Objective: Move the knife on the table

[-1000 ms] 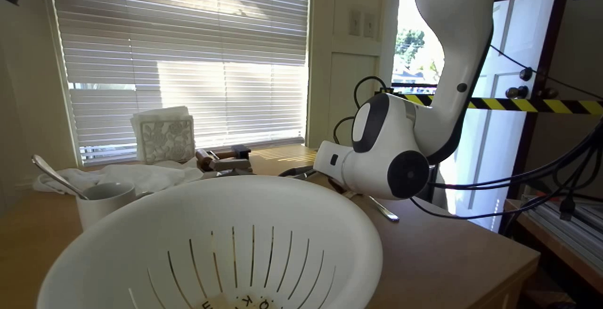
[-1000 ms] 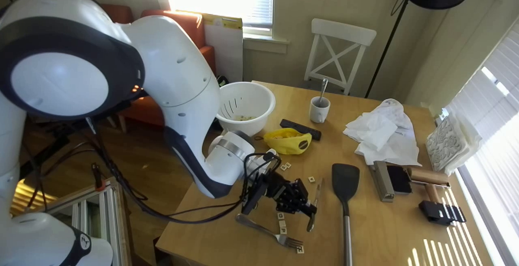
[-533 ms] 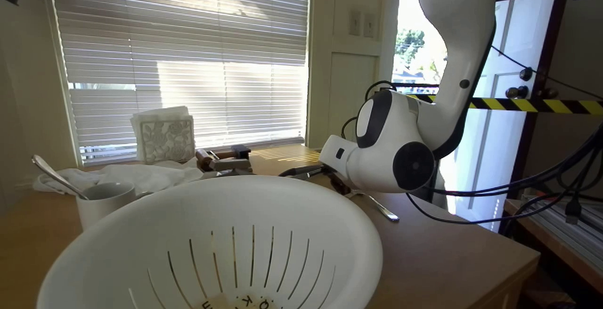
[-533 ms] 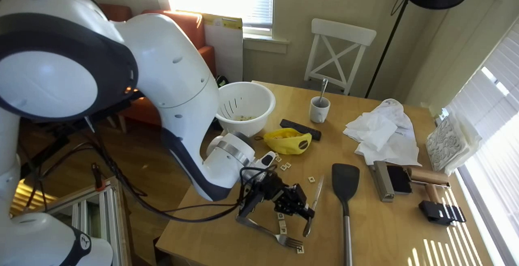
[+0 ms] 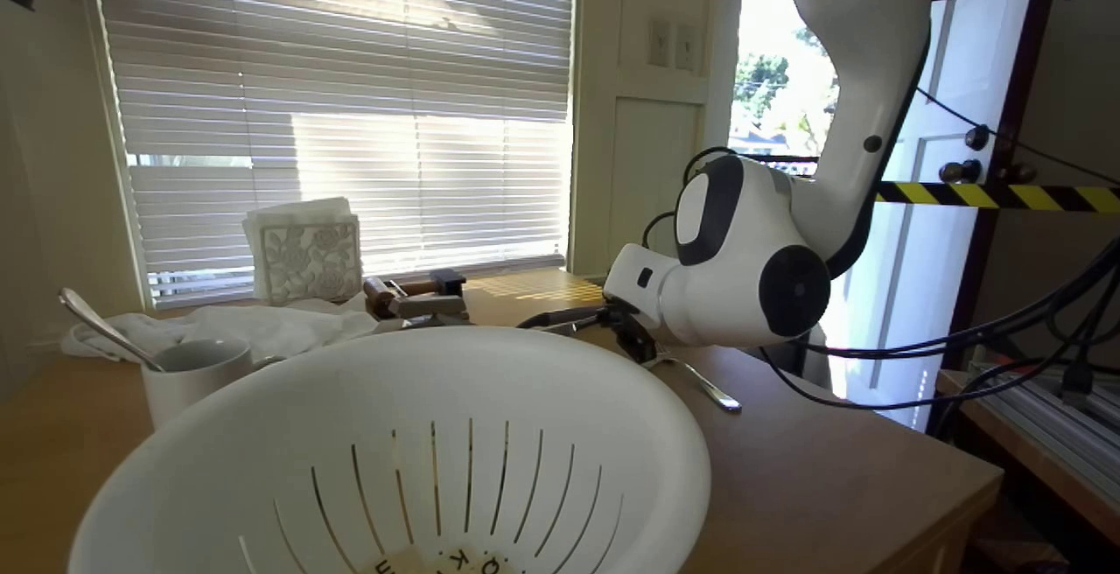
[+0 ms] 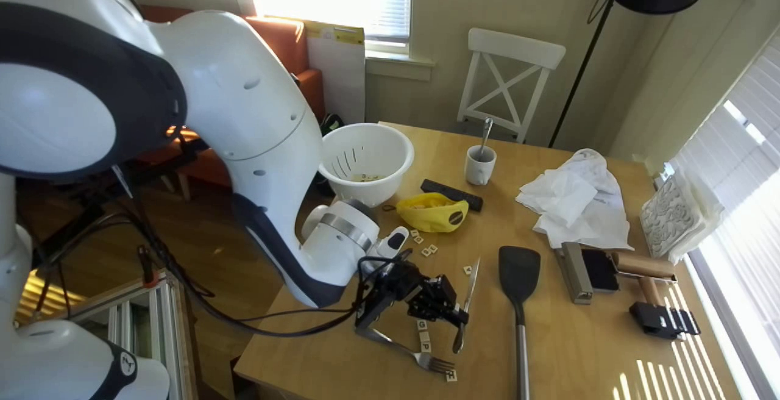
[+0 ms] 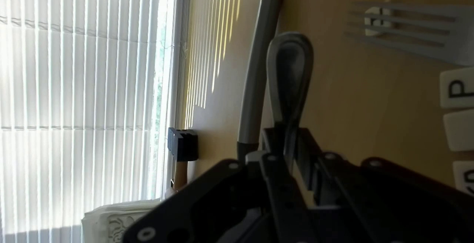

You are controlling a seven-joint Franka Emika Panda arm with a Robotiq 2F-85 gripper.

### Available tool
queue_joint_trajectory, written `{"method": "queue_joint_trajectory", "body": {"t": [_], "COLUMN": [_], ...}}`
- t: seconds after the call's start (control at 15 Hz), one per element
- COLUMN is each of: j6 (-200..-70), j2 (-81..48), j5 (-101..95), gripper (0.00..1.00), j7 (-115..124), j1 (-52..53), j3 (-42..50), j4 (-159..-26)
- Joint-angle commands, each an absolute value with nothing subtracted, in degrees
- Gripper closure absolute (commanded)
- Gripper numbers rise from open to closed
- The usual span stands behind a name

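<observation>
"Wrist view, and there it was! The knife was clamped in the gripper, jaws pressed in from both sides, the rounded handle end jutting out past the tips."

"And the table, where was that seen?"

"Right below, in an exterior view! Its light wood was spread under the knife, which was held between the fork and the spatula, with a small letter tile just beside the blade."

"Was the wood touched by it?"

"That could not be told from these angles. The fork, though, was laid on the table, its tines reaching over another tile, and a P tile was spotted near it."

"And farther over?"

"The white colander was caught in both exterior views, more letter tiles lying at its bottom. A yellow pouch was seen near it, and a mug beyond, a metal handle sticking up from it!"
</observation>
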State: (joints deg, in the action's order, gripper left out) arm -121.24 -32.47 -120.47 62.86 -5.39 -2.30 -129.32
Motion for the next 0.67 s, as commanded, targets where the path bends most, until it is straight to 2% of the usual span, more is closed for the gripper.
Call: {"method": "queue_joint_trajectory", "body": {"t": [0.0,0.13,0.2,0.6], "j6": [-121.0,-121.0,-121.0,-120.7], "j2": [-32.6,-32.7,-32.7,-32.9], "j5": [-120.5,-120.5,-120.5,-120.7], "gripper": [0.84,0.84,0.96,0.96], "j7": [62.6,62.6,62.6,62.6], "j1": [-6.0,-6.0,-6.0,-5.9], "j3": [-2.9,-3.0,-3.0,-2.9], "j4": [-129.3,-129.3,-129.3,-129.4]}}
